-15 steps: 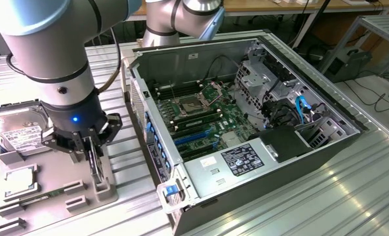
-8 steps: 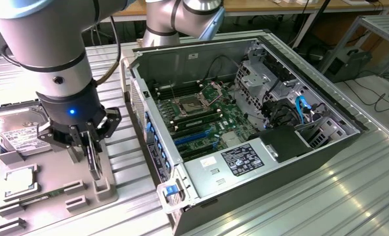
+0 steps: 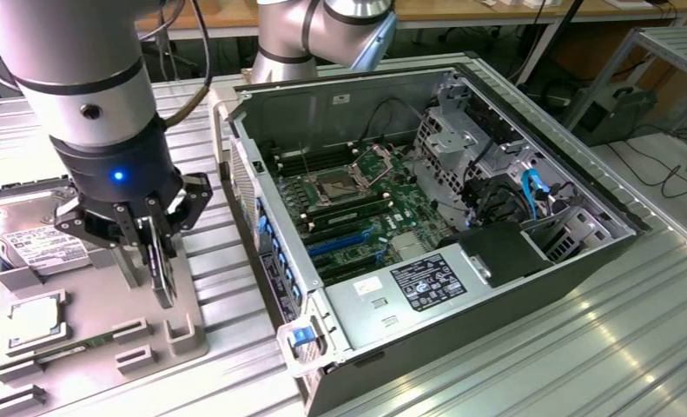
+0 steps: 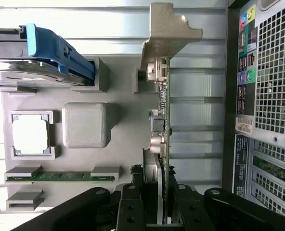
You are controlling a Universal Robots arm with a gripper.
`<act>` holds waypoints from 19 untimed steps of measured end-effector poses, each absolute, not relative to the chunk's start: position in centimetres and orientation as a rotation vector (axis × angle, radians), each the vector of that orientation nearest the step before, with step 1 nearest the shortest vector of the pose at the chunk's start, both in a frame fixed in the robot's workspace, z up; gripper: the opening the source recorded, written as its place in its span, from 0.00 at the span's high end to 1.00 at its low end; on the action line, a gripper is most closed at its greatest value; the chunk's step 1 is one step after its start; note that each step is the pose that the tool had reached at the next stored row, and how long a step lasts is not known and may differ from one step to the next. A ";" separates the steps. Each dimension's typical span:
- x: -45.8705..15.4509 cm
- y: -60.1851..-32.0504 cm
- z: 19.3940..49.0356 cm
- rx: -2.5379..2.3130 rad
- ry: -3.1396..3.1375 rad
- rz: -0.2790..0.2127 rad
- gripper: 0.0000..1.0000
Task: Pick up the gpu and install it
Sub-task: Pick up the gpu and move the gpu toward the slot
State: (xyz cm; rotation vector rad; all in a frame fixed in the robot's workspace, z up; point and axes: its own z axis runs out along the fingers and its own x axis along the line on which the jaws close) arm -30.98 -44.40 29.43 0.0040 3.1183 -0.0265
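Observation:
The gpu (image 3: 162, 271) is a thin black card seen edge-on, standing upright over the grey fixture tray (image 3: 100, 304) at the exterior view's left. My gripper (image 3: 148, 245) is shut on its upper part, one finger on each face. In the wrist view the gpu (image 4: 161, 120) runs out from between my fingers (image 4: 130, 202), and its pale metal bracket (image 4: 169, 36) is at the far end. Its lower end hangs close over a slotted holder (image 3: 182, 334); I cannot tell whether they touch. The open computer case (image 3: 276, 261) lies beside it, at the exterior view's right.
The tray also holds a silver hard drive (image 3: 30, 243), a square chip (image 3: 36, 317) and a memory stick (image 3: 54, 352). Inside the case the motherboard (image 3: 355, 208) lies exposed, with blue slots (image 3: 343, 241). The case's perforated rear panel (image 4: 270, 96) is close beside the card. Ribbed metal table (image 3: 575, 347) all around.

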 end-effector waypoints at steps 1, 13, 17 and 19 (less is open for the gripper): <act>-31.0 -44.4 29.7 0.004 3.118 -0.027 0.72; -31.0 -44.4 33.6 0.004 3.118 -0.027 0.72; -31.0 -44.4 34.6 0.004 3.118 -0.027 0.72; -31.0 -44.4 35.2 0.004 3.118 -0.027 0.72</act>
